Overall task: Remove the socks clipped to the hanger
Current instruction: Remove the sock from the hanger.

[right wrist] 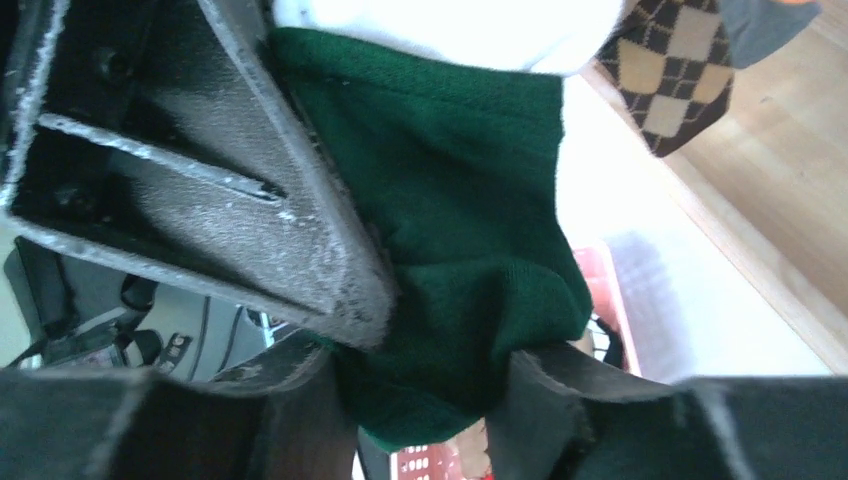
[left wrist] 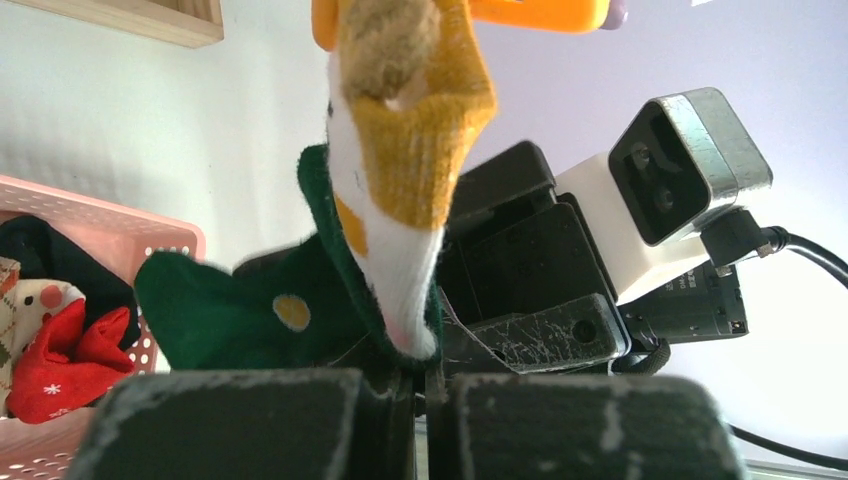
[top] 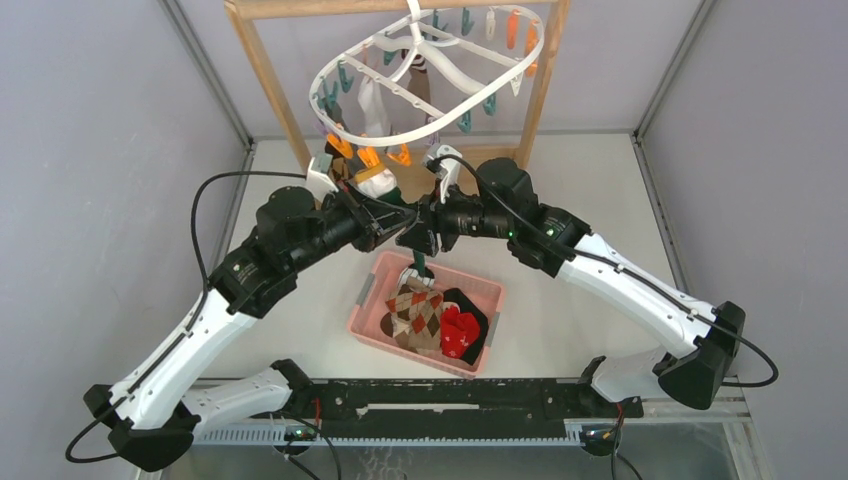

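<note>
The white oval hanger [top: 430,128] hangs from the wooden frame at the back, with a white sock [top: 372,105] and others still clipped on. A green sock [left wrist: 230,310] with yellow dots and a white-and-mustard part hangs from an orange clip [left wrist: 530,12]. My left gripper [left wrist: 425,375] is shut on its lower edge. My right gripper [right wrist: 440,400] meets it from the other side, and its fingers press the bunched green sock [right wrist: 450,200] between them. In the top view both grippers, left [top: 395,228] and right [top: 425,235], meet under the hanger's front rim, and the green sock [top: 421,266] dangles below them.
A pink basket [top: 370,300] sits right below the grippers, holding a brown argyle sock [top: 415,312], a red one [top: 460,330] and a black one [top: 475,305]. The wooden frame [top: 270,70] stands behind. Another argyle sock [right wrist: 680,70] hangs near the right gripper.
</note>
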`<state>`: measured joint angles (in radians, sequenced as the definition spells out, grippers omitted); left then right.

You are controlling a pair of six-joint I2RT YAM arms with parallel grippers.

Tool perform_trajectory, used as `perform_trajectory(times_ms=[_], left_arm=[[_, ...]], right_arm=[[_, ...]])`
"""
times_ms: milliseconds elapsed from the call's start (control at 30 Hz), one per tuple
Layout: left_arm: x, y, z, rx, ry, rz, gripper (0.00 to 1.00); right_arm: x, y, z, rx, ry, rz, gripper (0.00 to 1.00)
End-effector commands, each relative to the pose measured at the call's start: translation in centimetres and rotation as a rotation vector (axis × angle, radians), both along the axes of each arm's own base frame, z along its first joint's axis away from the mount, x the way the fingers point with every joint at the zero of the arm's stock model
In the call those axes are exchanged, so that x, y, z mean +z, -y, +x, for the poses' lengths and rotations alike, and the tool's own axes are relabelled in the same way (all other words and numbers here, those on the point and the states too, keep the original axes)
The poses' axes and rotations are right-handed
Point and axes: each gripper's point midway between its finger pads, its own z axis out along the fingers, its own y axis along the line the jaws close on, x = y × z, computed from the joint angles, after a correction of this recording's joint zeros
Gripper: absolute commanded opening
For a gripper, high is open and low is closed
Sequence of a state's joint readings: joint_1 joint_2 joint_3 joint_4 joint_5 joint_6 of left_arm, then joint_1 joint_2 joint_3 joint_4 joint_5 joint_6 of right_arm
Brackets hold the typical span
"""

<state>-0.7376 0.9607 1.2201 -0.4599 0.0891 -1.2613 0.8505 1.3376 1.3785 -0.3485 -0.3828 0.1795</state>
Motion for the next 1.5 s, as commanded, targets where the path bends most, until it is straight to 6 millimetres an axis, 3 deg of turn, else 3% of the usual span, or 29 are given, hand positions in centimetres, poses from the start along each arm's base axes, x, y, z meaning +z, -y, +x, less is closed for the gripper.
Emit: perform_trajectory(times_ms=[0, 167, 233, 400, 967, 1067, 1467], left_arm=[[0.6, 0.0, -0.5, -0.012, 0.020, -0.041, 0.01], [-0.4, -0.4, -0.3, 0.002, 0.012, -0.005, 0.13], [-0.5, -0.5, -0.2, 0.007, 0.015, 0.015, 0.22], [-0.4, -1.4, -0.1, 0.025, 0.024, 0.079, 0.49], [0.9, -4.4, 0.8, 0.112, 0.076, 0.172, 0.78], [1.7, -4.8, 1.5, 0.130, 0.091, 0.188, 0.97], [5.0, -6.6, 5.7, 0.271, 0.239, 0.219, 1.00]], right_arm=[[1.3, -0.5, -0.1, 0.029, -0.004, 0.053, 0.42], [0.9, -0.3, -0.4, 0.032, -0.029, 0.043, 0.06], [0.9, -0.2, -0.4, 0.029, -0.031, 0.040, 0.00], [0.9, -0.2, -0.5, 0.025, -0.032, 0.038, 0.00], [0.4, 0.1, -0.8, 0.026, -0.049, 0.017, 0.00], [0.4, 0.1, -0.8, 0.026, -0.048, 0.018, 0.00], [0.4, 0.1, -1.1, 0.027, -0.053, 0.015, 0.00]])
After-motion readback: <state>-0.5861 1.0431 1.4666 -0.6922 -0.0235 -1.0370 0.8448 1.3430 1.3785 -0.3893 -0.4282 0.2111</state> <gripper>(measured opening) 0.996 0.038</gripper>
